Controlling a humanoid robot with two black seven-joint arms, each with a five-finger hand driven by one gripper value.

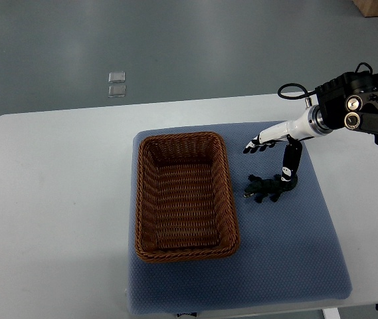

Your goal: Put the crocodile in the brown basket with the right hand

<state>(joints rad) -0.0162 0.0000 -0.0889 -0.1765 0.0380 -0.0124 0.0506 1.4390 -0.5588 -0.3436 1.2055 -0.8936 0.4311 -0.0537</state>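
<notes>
croc [264, 189]: small, prob light stiff plastic | grip mid-body | R hand [275, 139]: fingers [252, 147] spread, thumb at tail, nothing held

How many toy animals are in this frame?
1: a crocodile on the blue mat, right of the brown basket, by the right hand. None seem hidden.
</notes>
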